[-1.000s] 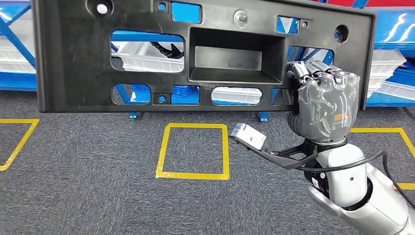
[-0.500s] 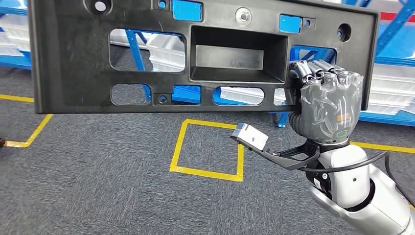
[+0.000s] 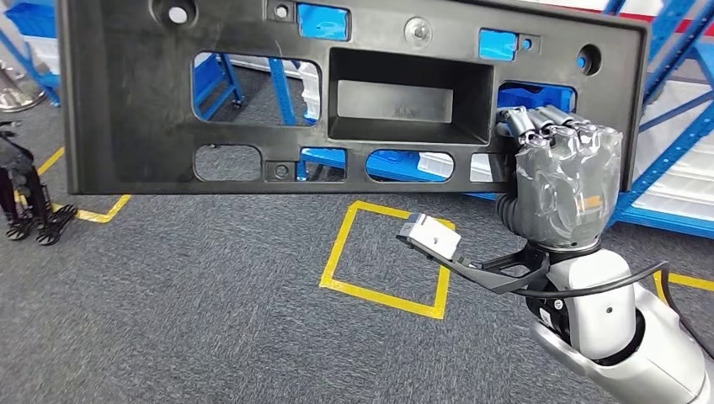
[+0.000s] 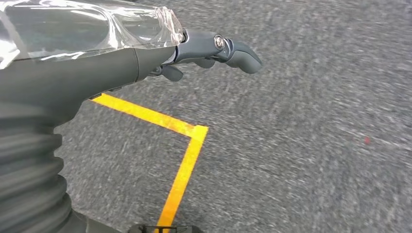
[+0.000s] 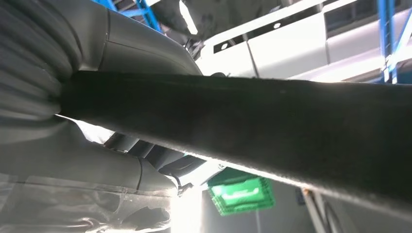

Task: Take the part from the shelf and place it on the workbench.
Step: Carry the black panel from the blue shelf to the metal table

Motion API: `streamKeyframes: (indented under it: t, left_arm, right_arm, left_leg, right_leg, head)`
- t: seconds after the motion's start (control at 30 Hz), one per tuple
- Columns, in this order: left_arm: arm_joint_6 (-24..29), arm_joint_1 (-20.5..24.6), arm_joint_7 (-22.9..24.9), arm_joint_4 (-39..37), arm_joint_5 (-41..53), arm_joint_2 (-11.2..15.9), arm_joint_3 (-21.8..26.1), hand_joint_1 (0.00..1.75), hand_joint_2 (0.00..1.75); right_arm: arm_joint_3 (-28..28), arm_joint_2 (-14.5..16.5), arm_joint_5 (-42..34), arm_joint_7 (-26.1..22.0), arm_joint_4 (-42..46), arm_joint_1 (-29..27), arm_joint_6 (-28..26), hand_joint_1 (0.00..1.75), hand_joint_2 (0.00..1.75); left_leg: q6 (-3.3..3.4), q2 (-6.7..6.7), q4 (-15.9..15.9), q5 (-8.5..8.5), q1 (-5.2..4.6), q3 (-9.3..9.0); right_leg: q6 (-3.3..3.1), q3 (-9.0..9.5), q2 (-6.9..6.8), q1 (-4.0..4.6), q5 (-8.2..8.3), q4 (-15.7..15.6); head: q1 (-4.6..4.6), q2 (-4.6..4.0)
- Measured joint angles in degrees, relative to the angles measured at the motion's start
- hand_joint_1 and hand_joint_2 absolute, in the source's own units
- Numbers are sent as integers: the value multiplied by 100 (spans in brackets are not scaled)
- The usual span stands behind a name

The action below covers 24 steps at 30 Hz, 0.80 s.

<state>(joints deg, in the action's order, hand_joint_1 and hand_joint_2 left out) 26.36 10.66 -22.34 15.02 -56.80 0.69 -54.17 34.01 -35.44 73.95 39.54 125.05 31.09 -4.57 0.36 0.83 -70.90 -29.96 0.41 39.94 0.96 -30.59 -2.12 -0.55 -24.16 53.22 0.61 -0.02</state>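
A large black plastic panel (image 3: 253,101) with several cut-outs and a deep rectangular recess is held up in front of me, spanning most of the head view. My right hand (image 3: 557,181) grips its right end, fingers curled through a cut-out. In the right wrist view the panel's dark edge (image 5: 252,126) crosses the picture, clamped by my right hand (image 5: 73,141). My left hand (image 4: 121,53) hangs over the grey carpet with its fingers extended and nothing in them.
Blue shelf racks (image 3: 674,109) with white trays stand behind the panel. Yellow tape squares (image 3: 387,252) mark the grey carpet. A black tripod base (image 3: 34,210) stands at the left. A green crate (image 5: 240,191) is seen past the panel's edge.
The whole scene behind the panel has slid right: the camera has turned left. The panel and my right hand keep the same place in the picture. A tripod has come into sight at left.
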Motion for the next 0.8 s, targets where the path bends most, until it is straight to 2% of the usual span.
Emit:
streamKeyframes:
  t: [0.03,0.1,0.13,0.17,0.23,0.27,0.3,0.33,0.37,0.43,0.47,0.5,0.53,0.57,0.6,0.63,0.67,0.7,0.77,0.8]
  left_arm:
    - [0,-7,-4,0,-1,3,6,0,175]
    - [0,-6,-23,0,-3,10,29,0,175]
    - [0,-1,-39,0,-2,13,47,0,175]
    - [0,0,-55,0,-2,14,64,0,175]
    - [0,-14,-79,0,-2,14,89,0,175]
    - [0,-24,-85,0,-2,14,97,0,175]
    - [-1,-28,-88,0,-1,14,103,0,175]
    - [-3,-26,-91,0,-1,16,110,0,175]
    - [-7,-21,-95,0,1,18,118,0,175]
    - [-14,-17,-99,0,1,20,128,0,175]
    - [-16,-23,-102,0,2,20,130,0,175]
    - [-17,-31,-104,0,2,20,131,0,175]
    - [-19,-37,-107,0,1,20,133,0,175]
    - [-22,-40,-111,0,0,20,135,0,175]
    - [-26,-37,-119,0,-1,20,137,0,175]
    - [-29,-31,-126,0,-2,20,139,0,175]
    - [-32,-28,-136,0,-3,20,140,0,175]
    - [-33,-32,-149,0,-3,20,143,0,175]
    - [-37,-65,-170,-1,-3,26,158,0,175]
    - [-40,-83,-180,-1,-1,29,168,0,175]
  right_arm:
    - [-1,-9,-38,0,6,-20,22,175,175]
    - [-4,-40,-149,0,28,-46,46,175,175]
    - [-9,-61,-217,0,42,-53,43,175,175]
    - [-14,-82,-288,0,57,-63,33,175,175]
    - [-23,-120,-421,0,81,-84,10,175,175]
    - [-27,-138,-479,0,91,-94,-3,175,175]
    - [-30,-160,-537,0,102,-103,-17,175,175]
    - [-33,-187,-597,0,114,-112,-37,175,175]
    - [-36,-215,-673,0,126,-126,-67,175,175]
    - [-36,-262,-863,0,140,-176,-164,175,175]
    - [-36,-279,-973,0,145,-208,-227,175,175]
    - [-35,-297,-1074,-1,152,-236,-286,175,175]
    - [-35,-317,-1164,-2,160,-256,-339,175,175]
    - [-35,-337,-1234,-3,166,-265,-385,175,175]
    - [-35,-357,-1295,-5,171,-272,-427,175,175]
    - [-36,-375,-1352,-7,177,-283,-467,175,175]
    - [-37,-391,-1414,-8,182,-307,-505,175,175]
    - [-38,-406,-1483,-9,188,-338,-548,175,175]
    - [-42,-426,-1631,-20,197,-405,-659,175,175]
    - [-46,-431,-1702,-31,199,-432,-728,175,175]
  left_leg:
    - [-6,-35,285,161,6,-146]
    - [14,-216,1159,519,-9,-588]
    - [50,-292,1489,629,-21,-744]
    - [91,-337,1664,671,-37,-819]
    - [175,-274,1716,686,-55,-809]
    - [211,-231,1723,700,-52,-806]
    - [246,-185,1732,719,-43,-803]
    - [279,-138,1743,738,-29,-804]
    - [302,-89,1746,752,-17,-803]
    - [321,21,1744,762,-15,-793]
    - [323,84,1742,765,-14,-790]
    - [322,150,1738,766,-12,-790]
    - [319,218,1735,768,-9,-796]
    - [312,287,1732,769,-5,-804]
    - [296,352,1728,772,-7,-806]
    - [274,414,1717,777,-13,-796]
    - [243,473,1710,789,-16,-772]
    - [205,530,1711,806,-16,-741]
    - [139,613,1714,830,1,-680]
    - [111,552,1659,788,-2,-639]
  right_leg:
    - [5,2,-51,0,-4,3]
    - [33,9,-140,17,-23,17]
    - [52,9,-175,32,-32,27]
    - [73,7,-212,49,-40,34]
    - [113,4,-286,59,-44,39]
    - [142,1,-280,46,-70,58]
    - [169,-31,-208,31,-149,146]
    - [194,-114,-101,18,-299,356]
    - [215,-257,25,6,-507,697]
    - [229,-637,147,4,-898,1553]
    - [230,-762,157,2,-966,1820]
    - [228,-781,161,-2,-915,1862]
    - [223,-677,173,-10,-754,1647]
    - [222,-477,229,-24,-532,1241]
    - [219,-256,350,-42,-345,794]
    - [213,-83,463,-55,-214,422]
    - [205,12,548,-61,-154,202]
    - [189,37,579,-54,-152,121]
    - [135,19,464,-50,-129,111]
    - [101,17,404,-55,-116,102]
  head:
    - [0,0]
    - [0,0]
    - [5,0]
    - [10,0]
    - [20,0]
    - [20,0]
    - [21,0]
    - [25,0]
    - [28,0]
    - [34,0]
    - [34,0]
    - [35,0]
    - [35,0]
    - [35,0]
    - [34,0]
    - [34,0]
    - [33,0]
    - [32,0]
    - [31,0]
    - [25,0]
